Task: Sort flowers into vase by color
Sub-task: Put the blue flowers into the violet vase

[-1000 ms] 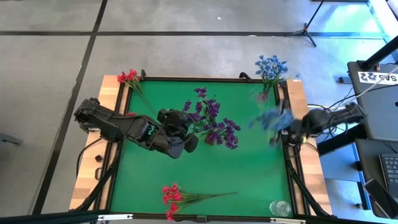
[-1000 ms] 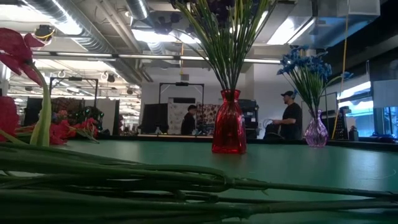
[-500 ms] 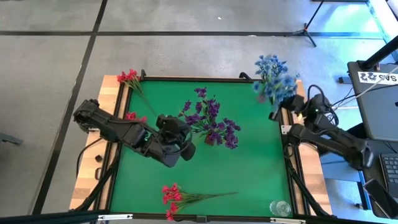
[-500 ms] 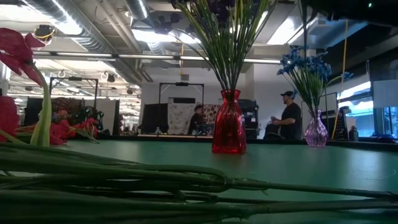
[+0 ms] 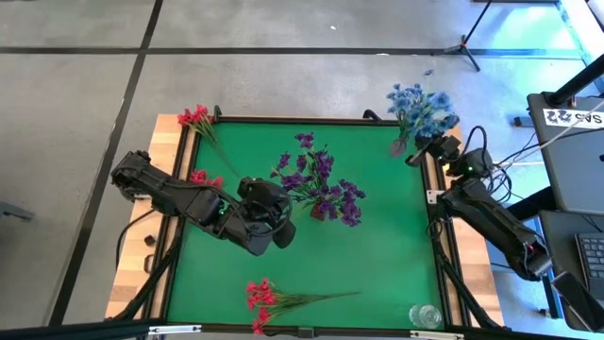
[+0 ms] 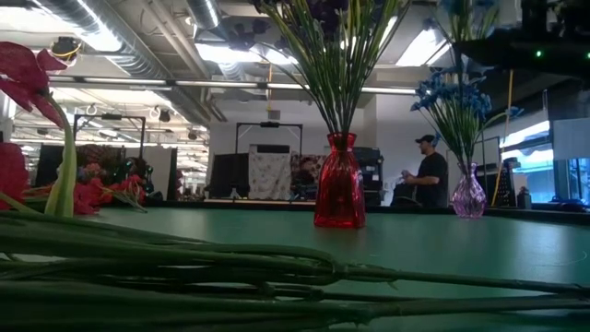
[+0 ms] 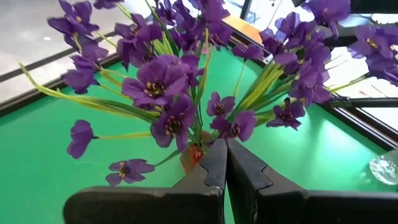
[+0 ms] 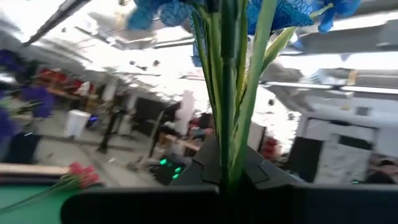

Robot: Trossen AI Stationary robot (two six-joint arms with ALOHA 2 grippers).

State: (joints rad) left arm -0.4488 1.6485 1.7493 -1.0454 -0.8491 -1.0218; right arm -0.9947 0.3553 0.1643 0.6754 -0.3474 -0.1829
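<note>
my right fingers (image 8: 227,177) pinch the green stems of a blue sprig (image 5: 429,118), held upright at the desk's (image 5: 377,255) far right corner, right beside the blue bunch (image 5: 408,99) already standing in the purple vase (image 6: 468,196) there. my left fingers (image 7: 225,171) are pressed together with nothing between them, hanging just beside the purple flowers (image 5: 321,184) that stand in the red vase (image 6: 339,183) near the desk's middle. a red sprig (image 5: 269,297) lies flat along the near edge, and more red flowers (image 5: 195,118) lie at the far left corner.
</note>
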